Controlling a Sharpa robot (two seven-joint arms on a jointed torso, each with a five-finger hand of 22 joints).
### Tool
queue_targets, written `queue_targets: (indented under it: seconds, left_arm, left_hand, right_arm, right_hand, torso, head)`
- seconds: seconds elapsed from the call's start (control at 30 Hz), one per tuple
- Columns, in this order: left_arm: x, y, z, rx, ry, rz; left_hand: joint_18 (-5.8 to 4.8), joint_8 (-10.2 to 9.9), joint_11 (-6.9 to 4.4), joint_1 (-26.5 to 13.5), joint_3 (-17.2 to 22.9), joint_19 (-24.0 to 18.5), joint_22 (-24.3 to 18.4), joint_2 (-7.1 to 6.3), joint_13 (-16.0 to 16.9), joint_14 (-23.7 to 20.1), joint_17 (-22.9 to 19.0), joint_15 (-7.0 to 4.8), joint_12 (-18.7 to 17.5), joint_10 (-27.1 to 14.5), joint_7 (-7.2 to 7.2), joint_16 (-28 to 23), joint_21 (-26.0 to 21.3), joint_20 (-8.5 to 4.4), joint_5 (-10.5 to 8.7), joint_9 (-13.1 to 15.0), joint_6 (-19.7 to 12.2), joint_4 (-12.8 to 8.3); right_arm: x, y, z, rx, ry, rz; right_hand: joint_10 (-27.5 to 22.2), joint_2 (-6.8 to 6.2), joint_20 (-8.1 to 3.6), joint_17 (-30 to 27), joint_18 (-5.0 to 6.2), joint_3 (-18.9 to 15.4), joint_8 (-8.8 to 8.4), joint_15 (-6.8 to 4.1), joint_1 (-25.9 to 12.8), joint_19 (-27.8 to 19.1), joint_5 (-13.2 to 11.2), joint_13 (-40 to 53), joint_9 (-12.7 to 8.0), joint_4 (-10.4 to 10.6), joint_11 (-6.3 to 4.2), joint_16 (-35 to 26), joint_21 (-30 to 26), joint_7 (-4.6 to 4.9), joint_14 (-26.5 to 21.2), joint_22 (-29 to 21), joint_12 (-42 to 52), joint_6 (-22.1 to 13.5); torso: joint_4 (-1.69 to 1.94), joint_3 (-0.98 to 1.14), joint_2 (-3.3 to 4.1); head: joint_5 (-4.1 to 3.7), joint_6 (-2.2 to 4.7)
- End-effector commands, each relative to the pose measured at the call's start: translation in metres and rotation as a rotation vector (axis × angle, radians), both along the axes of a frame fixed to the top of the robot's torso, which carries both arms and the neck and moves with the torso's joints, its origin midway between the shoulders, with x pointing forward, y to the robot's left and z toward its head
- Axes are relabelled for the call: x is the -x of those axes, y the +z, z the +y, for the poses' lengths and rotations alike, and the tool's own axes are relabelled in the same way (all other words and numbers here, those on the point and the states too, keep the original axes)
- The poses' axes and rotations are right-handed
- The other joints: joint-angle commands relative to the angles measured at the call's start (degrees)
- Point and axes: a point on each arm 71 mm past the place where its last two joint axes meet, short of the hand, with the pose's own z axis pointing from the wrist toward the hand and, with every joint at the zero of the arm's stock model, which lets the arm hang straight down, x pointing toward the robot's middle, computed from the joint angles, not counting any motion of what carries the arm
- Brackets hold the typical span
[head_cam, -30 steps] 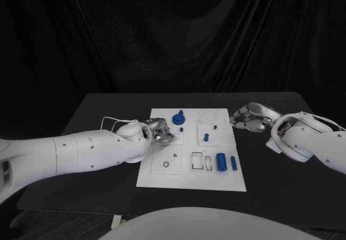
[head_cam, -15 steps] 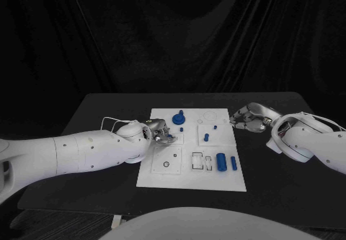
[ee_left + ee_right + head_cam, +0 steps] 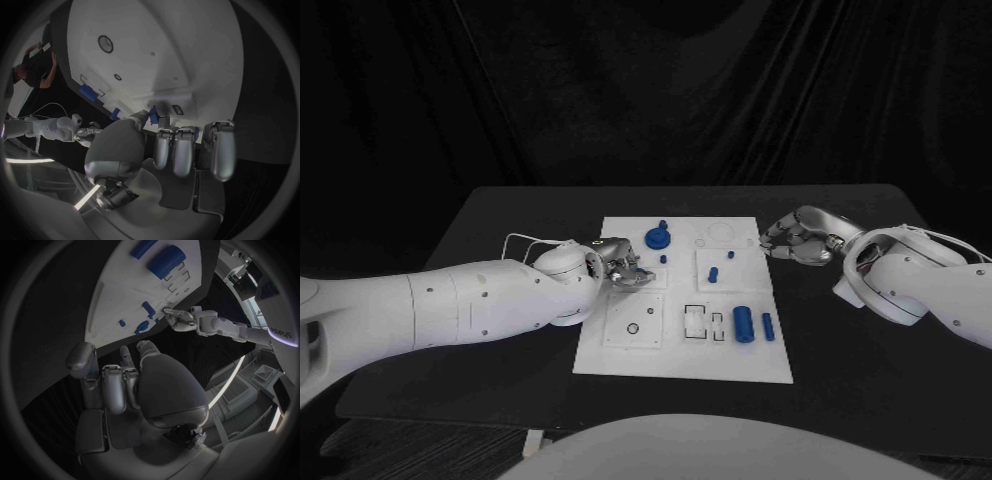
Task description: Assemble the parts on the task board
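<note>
My left hand pinches a small blue part over the task board near its left edge — seating it comes next — while my right hand, fingers curled empty, waits off the board's right edge.

Left hand covers part of the task board edge, so can't tell if it's holding a blue part. Right hand fingertips curled and empty, tbh.

Task board matt white plastic; hands glossy silver metal
</note>
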Motion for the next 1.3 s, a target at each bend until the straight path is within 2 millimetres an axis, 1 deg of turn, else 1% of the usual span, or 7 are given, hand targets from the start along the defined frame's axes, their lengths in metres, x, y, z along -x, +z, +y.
queue_targets:
  seconds: [0.03, 0.23, 0.4, 0.63, 0.77, 0.93, 1.3]
  left_arm:
    - [0.0041, -0.0071, 0.0006, -0.020, -0.013, 0.041]
    - [0.0040, -0.0073, 0.0004, -0.019, -0.017, 0.041]
    - [0.0038, -0.0079, 0.0007, -0.022, -0.018, 0.045]
    - [0.0033, -0.0087, 0.0014, -0.027, -0.019, 0.050]
    - [0.0033, -0.0089, 0.0013, -0.028, -0.020, 0.052]
    - [0.0033, -0.0093, 0.0011, -0.030, -0.022, 0.056]
    - [0.0033, -0.0096, 0.0002, -0.030, -0.028, 0.058]
  left_hand:
    - [0.23, 0.3, -0.37, -0.3, -0.3, 1.8, 12.5, 0.28, 15.1, 6.1, 15.1, -0.49, 0.0, 5.9, -0.07, 0.2, -0.2, -0.42, 1.23, 0.2, 0.4, 0.4]
    - [0.22, 0.5, -0.41, -1.7, -2.2, 1.8, 12.5, 0.90, 15.1, 6.1, 15.1, -0.52, 0.0, 5.9, -0.11, 0.2, -0.3, -0.46, 5.73, 0.7, 0.5, 0.6]
    - [0.20, 0.6, -0.49, -3.9, -3.8, 1.8, 12.5, 2.22, 15.1, 6.1, 15.1, -0.58, 0.0, 5.9, -0.22, 0.2, -0.2, -0.51, 7.53, 0.8, 0.9, 0.8]
    - [0.15, 1.4, -1.05, -1.8, -3.8, 2.0, 12.6, 3.24, 15.1, 6.1, 15.1, -1.04, 0.0, 5.9, -0.93, 0.2, 0.1, -0.91, 17.97, 1.8, 2.1, 0.5]
    - [0.13, 1.6, -1.25, -1.1, -3.4, 2.1, 12.6, 3.38, 15.1, 6.1, 15.1, -1.20, 0.0, 5.9, -1.18, 0.2, 0.1, -1.05, 20.47, 2.1, 2.7, 0.5]
    - [0.10, 1.9, -1.48, -0.2, -2.9, 2.2, 12.7, 3.17, 15.1, 6.1, 15.1, -1.39, 0.0, 5.9, -1.45, 0.2, 0.3, -1.22, 22.01, 2.5, 3.3, 0.3]
    - [0.07, 2.1, -1.69, 0.7, -2.3, 2.3, 12.7, 3.09, 15.1, 6.1, 15.1, -1.56, 0.0, 5.9, -1.66, 0.2, 0.4, -1.38, 22.51, 2.7, 3.8, 0.1]
  right_arm:
    - [0.0005, -0.0020, -0.0003, 0.011, -0.006, 0.011]
    - [0.0004, -0.0023, -0.0002, 0.011, -0.005, 0.013]
    - [0.0002, -0.0026, -0.0003, 0.012, -0.005, 0.014]
    - [0.0002, -0.0030, 0.0000, 0.013, -0.004, 0.017]
    - [0.0002, -0.0031, -0.0001, 0.013, -0.004, 0.017]
    - [0.0003, -0.0032, -0.0003, 0.014, -0.004, 0.018]
    - [0.0005, -0.0031, -0.0006, 0.014, -0.005, 0.018]
  right_hand:
    - [4.3, 0.16, -0.20, 9.8, 0.52, 0.3, 0.20, -0.20, 0.6, -0.3, 0.3, 13.1, 0.1, 0.0, -0.30, -0.3, -0.3, -0.14, 4.4, 6.5, -0.1, 0.3]
    - [4.3, 0.16, -0.20, 9.8, 0.52, 0.3, 0.20, -0.20, 0.6, -0.3, 0.3, 13.1, 0.1, 0.0, -0.30, -0.3, -0.3, -0.14, 4.4, 6.5, -0.1, 0.3]
    - [4.2, 0.14, -0.19, 9.8, 0.53, 0.4, 0.25, -0.18, 0.6, -0.3, 0.3, 13.1, 0.1, 0.0, -0.28, -0.3, -0.4, -0.13, 4.4, 6.5, -0.2, 0.4]
    - [4.2, 0.14, -0.19, 9.8, 0.53, 0.4, 0.25, -0.18, 0.6, -0.3, 0.3, 13.1, 0.1, 0.0, -0.28, -0.3, -0.4, -0.13, 4.4, 6.5, -0.2, 0.4]
    - [4.2, 0.14, -0.19, 9.8, 0.53, 0.4, 0.25, -0.18, 0.6, -0.3, 0.3, 13.1, 0.1, 0.0, -0.28, -0.3, -0.4, -0.13, 4.4, 6.5, -0.2, 0.4]
    - [4.2, 0.14, -0.19, 9.8, 0.53, 0.4, 0.25, -0.18, 0.6, -0.3, 0.3, 13.1, 0.1, 0.0, -0.28, -0.3, -0.4, -0.13, 4.4, 6.5, -0.2, 0.4]
    - [4.2, 0.15, -0.19, 9.8, 0.54, 0.5, 0.29, -0.17, 0.6, -0.3, 0.3, 13.0, 0.1, 0.0, -0.27, -0.3, -0.4, -0.13, 4.4, 6.5, -0.2, 0.5]
  torso:
    - [0.01, 0.00, 0.00]
    - [0.00, 0.01, 0.01]
    - [-0.01, 0.00, 0.01]
    - [0.00, 0.01, -0.01]
    - [0.01, 0.01, 0.00]
    - [-0.01, 0.00, 0.02]
    - [0.00, 0.01, -0.01]
  head:
    - [-0.02, 0.01]
    - [0.07, 0.01]
    - [0.11, 0.01]
    - [0.14, 0.01]
    - [0.18, 0.01]
    - [0.21, 0.01]
    - [0.15, 0.01]
